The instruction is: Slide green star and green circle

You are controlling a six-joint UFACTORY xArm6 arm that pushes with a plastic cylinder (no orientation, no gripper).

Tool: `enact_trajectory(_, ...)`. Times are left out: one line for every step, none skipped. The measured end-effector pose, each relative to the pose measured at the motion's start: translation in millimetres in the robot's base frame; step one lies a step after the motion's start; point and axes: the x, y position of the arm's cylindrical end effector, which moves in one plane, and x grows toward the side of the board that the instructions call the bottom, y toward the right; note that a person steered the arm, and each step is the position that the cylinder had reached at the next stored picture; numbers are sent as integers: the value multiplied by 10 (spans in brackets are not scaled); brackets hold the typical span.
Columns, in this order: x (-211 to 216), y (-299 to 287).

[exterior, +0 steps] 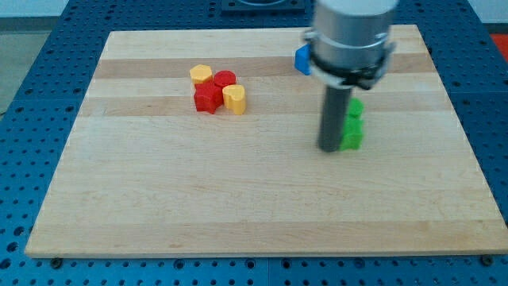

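**Ana:** Camera view first, from the near edge: what sits closest on the wooden board (238, 206)?

**Ben:** Nothing but bare wood in the near half. The first thing met going up is the dark rod's lower end, my tip (330, 148), resting on the board right of centre.

**Ana:** And the green blocks?

**Ben:** Just to the tip's right, touching or nearly touching the rod. The lower green block (352, 137) looks like the green star, though its points are hard to make out. Directly behind it, toward the view's top, is a second green block (355, 108), presumably the green circle; the rod and the arm's grey housing (352, 36) hide part of it, so its shape cannot be told. The two greens stand stacked in a short line, touching each other.

**Ana:** Is there any pincer, and is it apart or together?

**Ben:** The arm carries only the rod, so no pincer shows and no such state can be told.

**Ana:** Farther back?

**Ben:** Well to the left is a tight cluster: a red star-like block (207, 98) nearest, a yellow heart (234, 98) at its right, a red cylinder (225, 79) behind, and another yellow block (201, 75) farthest. Near the far edge, a blue block (302, 59) peeks out at the housing's left, shape unclear.
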Motion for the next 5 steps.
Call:
enact_trajectory(59,287)
enact_trajectory(119,304)
enact_trajectory(201,741)
enact_trajectory(-43,770)
enact_trajectory(-455,402)
